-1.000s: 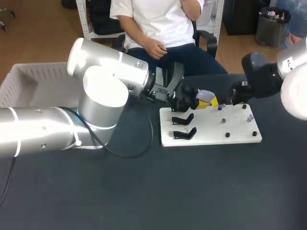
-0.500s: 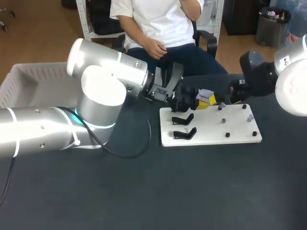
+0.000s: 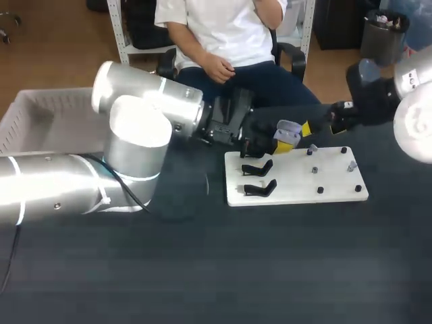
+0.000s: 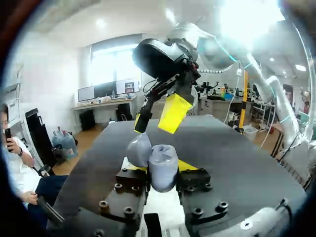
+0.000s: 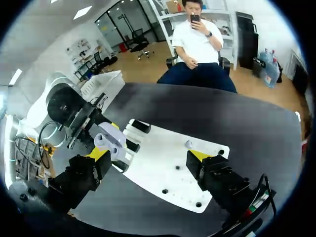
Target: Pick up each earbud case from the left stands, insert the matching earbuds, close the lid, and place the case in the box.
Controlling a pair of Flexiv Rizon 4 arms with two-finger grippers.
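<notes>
Lavender earbud case [image 4: 163, 165] is off its stand and up in my left gripper [image 3: 278, 143], just past the middle of the white board's far edge. The fingers are pinching the case body from both sides, and the lid is hinged open.

My right gripper [image 5: 149, 154] faces the case from close range with its fingers spread wide and nothing between them.

Progress, my read:
- Done: pick-up of this case, and the lid is open.
- Left: both earbuds in, lid shut, drop in the white basket [image 3: 27, 108].
- I can't see into the case wells from any view, so I'm treating the earbuds as not yet in.
- There are small grey and black bits on the pegs [image 3: 314, 170] on the right half of the board. I guess some are earbuds, but they're too small to confirm.
- The two black stands [image 3: 257, 167] on the left half look bare from above, so this may be the last case. I can't see into the basket to confirm that.

Room:
- The case sits near the table's far edge, so there's little margin behind it.
- The two grippers are nearly nose to nose there, so their yellow tips are the clash risk.
- The stands are right under my left wrist, so I'd lift before swinging.
- The basket is well off to the left, beside my left arm's elbow. The route there is back over dark tabletop [image 3: 270, 270], away from the board.
</notes>
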